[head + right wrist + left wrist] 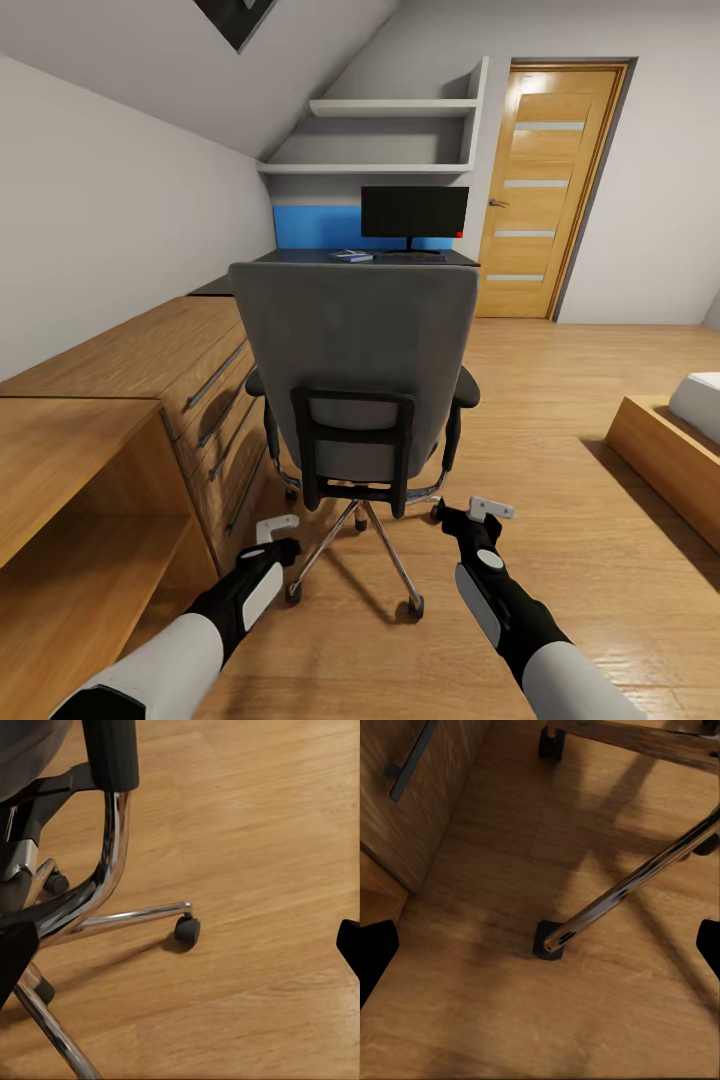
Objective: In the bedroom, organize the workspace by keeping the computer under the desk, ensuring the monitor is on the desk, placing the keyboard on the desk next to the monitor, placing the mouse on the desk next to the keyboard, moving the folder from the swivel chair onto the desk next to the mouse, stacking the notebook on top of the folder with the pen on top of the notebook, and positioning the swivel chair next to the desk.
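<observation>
Standing behind the swivel chair [355, 375], left gripper [278, 533] and right gripper [478, 514] spread wide, empty; pushing off-centre may swing it into the wooden cabinet [130, 380].

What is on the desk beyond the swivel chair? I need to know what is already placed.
The monitor, the keyboard and the folder sit on the desk. The swivel chair hides its front edge.

Place: I'm in a home bedroom with a work corner.
Signs: sloped ceiling [330, 60], wood floor [560, 420], door [545, 190], bed [700, 400].
Work corner: desk [290, 258], monitor [414, 212], chair [355, 370], shelves [390, 135].
</observation>
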Controlling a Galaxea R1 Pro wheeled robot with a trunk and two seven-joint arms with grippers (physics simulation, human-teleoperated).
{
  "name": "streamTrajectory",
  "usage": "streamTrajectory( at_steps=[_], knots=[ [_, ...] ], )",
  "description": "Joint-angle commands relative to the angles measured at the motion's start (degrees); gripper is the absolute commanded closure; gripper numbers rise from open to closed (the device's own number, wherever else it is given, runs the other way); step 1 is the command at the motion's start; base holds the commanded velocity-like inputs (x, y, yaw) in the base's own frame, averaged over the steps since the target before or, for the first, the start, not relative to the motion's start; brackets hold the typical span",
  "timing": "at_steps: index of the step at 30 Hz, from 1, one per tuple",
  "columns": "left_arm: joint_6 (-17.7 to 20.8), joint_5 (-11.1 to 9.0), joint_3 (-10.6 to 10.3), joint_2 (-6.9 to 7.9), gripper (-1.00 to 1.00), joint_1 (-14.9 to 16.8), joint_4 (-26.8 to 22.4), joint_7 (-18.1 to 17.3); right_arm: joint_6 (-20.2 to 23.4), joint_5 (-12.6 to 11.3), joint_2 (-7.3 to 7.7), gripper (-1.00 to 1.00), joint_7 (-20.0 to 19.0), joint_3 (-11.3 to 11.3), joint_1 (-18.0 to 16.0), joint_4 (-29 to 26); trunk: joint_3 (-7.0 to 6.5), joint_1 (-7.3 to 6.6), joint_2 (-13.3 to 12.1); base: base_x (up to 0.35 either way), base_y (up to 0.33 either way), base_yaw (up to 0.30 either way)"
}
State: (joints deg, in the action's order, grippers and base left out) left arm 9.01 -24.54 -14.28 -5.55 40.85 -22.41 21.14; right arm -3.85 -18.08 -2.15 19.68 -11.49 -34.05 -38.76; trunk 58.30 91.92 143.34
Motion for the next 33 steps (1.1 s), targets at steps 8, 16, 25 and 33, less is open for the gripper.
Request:
streamTrajectory(
  at_steps=[8, 16, 25, 33],
  knots=[
    [-1.2, -0.8, -0.2, 0.58, -1.0, 0.0, -0.6, 0.3, -0.4, -0.6, 0.04, -1.0, 0.4, -0.4, 0.0, 0.4, 0.05, -0.01, 0.0, 0.0, 0.0, 0.0],
    [-5.7, -0.7, -0.5, 0.53, -1.0, 0.0, -0.6, 0.3, -0.4, -0.6, -0.01, -1.0, 0.4, -0.4, 0.0, 0.5, 0.05, -0.01, 0.0, 0.166, 0.0, 0.0],
    [-5.8, -0.6, -0.6, 0.46, -1.0, 0.0, -0.6, 0.3, -0.4, -0.6, 0.0, -1.0, 0.4, -0.9, 0.0, 0.5, -0.07, -0.01, 0.0, 0.208, 0.0, -0.035],
    [-5.8, -0.6, -0.6, 0.45, -1.0, 0.0, -0.6, 0.3, -0.4, -0.6, -0.02, -1.0, 0.4, -0.9, 0.0, 0.5, -0.33, -0.01, 0.0, 0.313, -0.005, -0.087]
  ],
)
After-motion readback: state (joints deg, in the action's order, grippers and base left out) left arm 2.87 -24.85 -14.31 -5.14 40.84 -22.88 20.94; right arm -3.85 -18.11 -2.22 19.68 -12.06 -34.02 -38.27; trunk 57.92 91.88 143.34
